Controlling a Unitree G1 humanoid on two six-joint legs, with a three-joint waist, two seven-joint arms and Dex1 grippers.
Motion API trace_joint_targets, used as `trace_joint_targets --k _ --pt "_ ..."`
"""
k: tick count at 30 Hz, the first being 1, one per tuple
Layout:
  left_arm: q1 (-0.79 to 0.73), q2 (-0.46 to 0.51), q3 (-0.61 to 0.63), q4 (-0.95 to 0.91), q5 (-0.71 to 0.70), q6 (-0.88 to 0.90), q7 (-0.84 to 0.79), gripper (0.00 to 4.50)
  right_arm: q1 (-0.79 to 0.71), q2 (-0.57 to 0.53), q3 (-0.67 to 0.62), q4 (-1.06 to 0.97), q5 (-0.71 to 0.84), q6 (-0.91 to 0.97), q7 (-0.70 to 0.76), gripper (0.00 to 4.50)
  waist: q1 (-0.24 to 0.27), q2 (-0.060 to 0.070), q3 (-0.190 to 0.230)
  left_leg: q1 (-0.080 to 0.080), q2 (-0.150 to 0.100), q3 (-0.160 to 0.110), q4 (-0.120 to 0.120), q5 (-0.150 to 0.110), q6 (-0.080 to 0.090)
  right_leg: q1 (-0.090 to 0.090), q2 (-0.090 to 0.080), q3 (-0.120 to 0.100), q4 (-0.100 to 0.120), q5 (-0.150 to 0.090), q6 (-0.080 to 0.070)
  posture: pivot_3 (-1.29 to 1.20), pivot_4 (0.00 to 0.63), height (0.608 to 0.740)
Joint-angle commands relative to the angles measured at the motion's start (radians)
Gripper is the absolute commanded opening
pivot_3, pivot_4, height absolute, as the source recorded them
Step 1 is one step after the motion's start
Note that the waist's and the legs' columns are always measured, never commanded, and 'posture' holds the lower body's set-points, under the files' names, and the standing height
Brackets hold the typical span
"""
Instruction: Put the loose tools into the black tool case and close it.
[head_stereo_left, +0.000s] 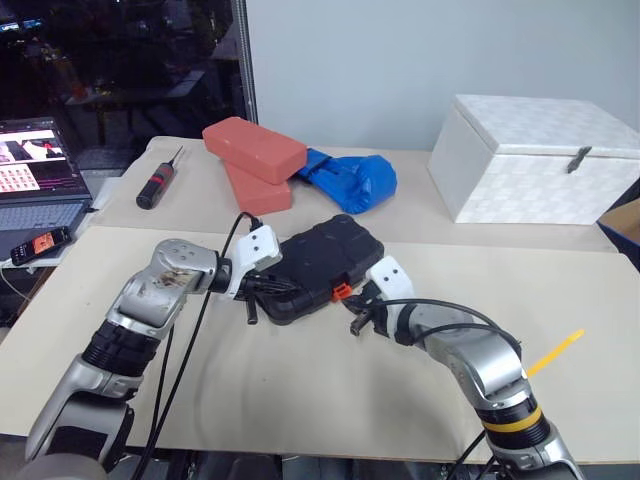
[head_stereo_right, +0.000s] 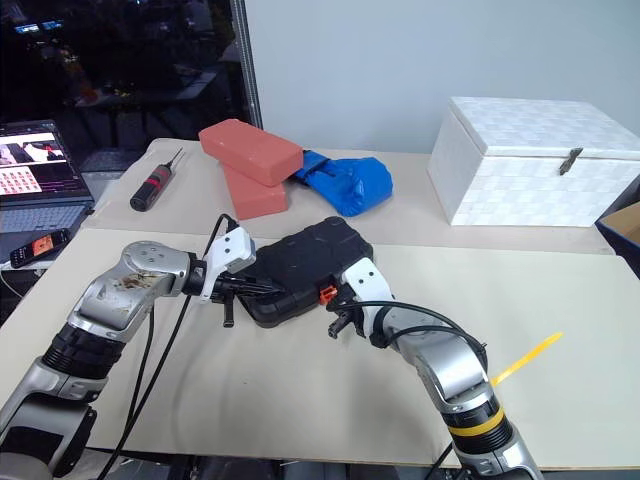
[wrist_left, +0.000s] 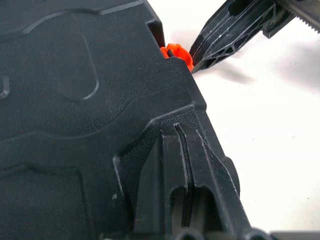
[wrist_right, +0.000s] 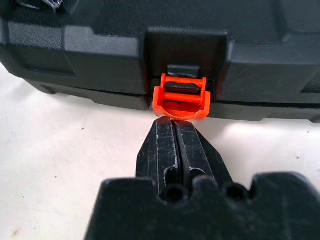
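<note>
The black tool case (head_stereo_left: 325, 262) lies shut in the middle of the table, its lid down. The loose tools are out of view. My left gripper (wrist_left: 182, 135) is shut and its fingers rest on the lid at the case's near left corner. My right gripper (wrist_right: 173, 122) is shut too, and its tips touch the lower edge of the small orange latch (wrist_right: 180, 97) on the case's front side. In the left wrist view the right gripper's fingers (wrist_left: 235, 30) reach the latch (wrist_left: 176, 52) from beside the case.
Two red bricks (head_stereo_left: 255, 148) and a blue bag (head_stereo_left: 350, 180) lie just behind the case. A white box (head_stereo_left: 540, 155) stands at the back right. A black tool with a red band (head_stereo_left: 158, 182) lies back left, near a laptop (head_stereo_left: 35, 170) and a phone (head_stereo_left: 40, 243).
</note>
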Motion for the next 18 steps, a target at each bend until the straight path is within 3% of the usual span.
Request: trace_joint_targets --k 1,13,18 --pt "0.056 -0.003 -0.081 0.026 0.043 0.030 -0.011 0.00 -0.071 0.043 -0.050 -0.065 0.002 -0.074 -0.026 0.02 -0.001 0.000 0.000 0.000 0.000 0.000 0.000 0.000 0.000 0.000 0.000 0.000 0.000 0.000 0.000 0.00 0.150 0.740" --pt "0.080 -0.001 -0.089 0.019 0.050 0.032 -0.011 0.00 -0.051 0.081 -0.049 -0.057 -0.020 -0.169 -0.046 0.02 0.002 0.003 -0.004 0.002 0.001 -0.001 -0.003 -0.004 -0.007 0.002 0.000 0.000 -0.004 -0.001 0.000 0.00 0.150 0.740" --pt "0.082 -0.006 -0.085 0.017 0.052 0.036 -0.008 0.00 -0.002 0.047 -0.070 -0.123 0.010 -0.100 -0.033 0.02 0.003 0.004 -0.007 0.001 0.000 0.000 -0.006 -0.002 -0.003 0.002 -0.001 0.000 -0.006 -0.002 0.001 0.00 0.150 0.740"
